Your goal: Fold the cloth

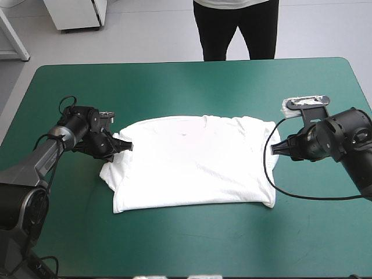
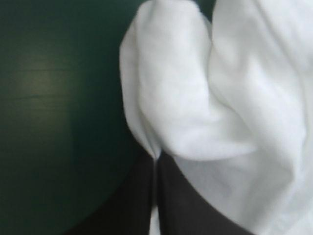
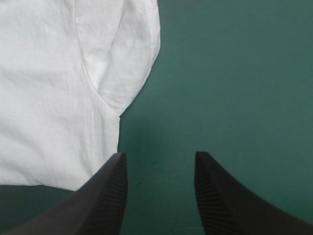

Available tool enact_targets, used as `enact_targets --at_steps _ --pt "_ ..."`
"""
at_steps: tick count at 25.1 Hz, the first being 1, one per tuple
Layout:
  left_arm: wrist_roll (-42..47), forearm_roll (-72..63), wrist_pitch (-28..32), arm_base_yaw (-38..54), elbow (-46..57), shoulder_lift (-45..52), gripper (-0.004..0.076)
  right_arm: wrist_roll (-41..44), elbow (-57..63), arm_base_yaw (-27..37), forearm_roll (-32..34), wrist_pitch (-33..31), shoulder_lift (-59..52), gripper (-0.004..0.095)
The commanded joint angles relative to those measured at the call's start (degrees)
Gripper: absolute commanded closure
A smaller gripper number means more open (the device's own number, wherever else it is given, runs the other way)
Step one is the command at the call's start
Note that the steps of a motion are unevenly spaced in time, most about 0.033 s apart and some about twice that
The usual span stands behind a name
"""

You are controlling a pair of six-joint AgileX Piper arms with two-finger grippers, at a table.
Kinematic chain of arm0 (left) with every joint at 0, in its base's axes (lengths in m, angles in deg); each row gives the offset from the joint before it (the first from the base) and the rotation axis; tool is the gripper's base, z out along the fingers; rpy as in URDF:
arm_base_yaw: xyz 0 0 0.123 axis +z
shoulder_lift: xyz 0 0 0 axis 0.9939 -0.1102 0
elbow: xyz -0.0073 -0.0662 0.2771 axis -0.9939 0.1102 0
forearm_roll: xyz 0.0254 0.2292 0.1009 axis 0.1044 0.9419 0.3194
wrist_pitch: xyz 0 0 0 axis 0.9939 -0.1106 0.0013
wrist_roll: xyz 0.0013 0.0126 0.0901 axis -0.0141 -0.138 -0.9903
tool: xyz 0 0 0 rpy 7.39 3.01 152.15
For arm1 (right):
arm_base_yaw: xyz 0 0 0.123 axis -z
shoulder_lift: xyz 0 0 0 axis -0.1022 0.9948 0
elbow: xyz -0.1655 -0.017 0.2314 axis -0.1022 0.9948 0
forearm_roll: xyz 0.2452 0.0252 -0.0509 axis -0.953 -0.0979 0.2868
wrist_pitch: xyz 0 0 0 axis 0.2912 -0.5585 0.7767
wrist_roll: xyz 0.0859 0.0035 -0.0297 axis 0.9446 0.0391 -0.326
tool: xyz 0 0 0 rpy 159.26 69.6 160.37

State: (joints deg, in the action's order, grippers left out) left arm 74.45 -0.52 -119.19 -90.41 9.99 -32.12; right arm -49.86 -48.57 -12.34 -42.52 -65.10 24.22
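T-shirt point(image 1: 192, 160) lay flat mid-frame on the desk point(image 1: 174, 244), folds mostly left to do. Left pincer point(image 1: 125, 145) pinched its sleeve point(image 2: 166, 98); right pincer point(image 3: 159, 159) stood wide, empty.

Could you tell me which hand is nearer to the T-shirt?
Left. The left hand is shut on the T-shirt at one sleeve; the right hand stands open over the teal-green cover beside the other sleeve.

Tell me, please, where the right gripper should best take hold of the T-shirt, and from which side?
Probably the right sleeve, approached from the cover's right edge. It lies as a loose flap at the T-shirt's border, and the right gripper is open over bare cover just beside it. The left gripper is shut on the opposite sleeve.
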Motion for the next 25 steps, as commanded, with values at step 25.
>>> enact_targets --at_steps 25 --pt "-3.1 -8.0 5.7 -16.5 -5.3 -4.3 0.0734 2.2 -2.0 0.2 1.4 0.9 -1.7 0.0523"
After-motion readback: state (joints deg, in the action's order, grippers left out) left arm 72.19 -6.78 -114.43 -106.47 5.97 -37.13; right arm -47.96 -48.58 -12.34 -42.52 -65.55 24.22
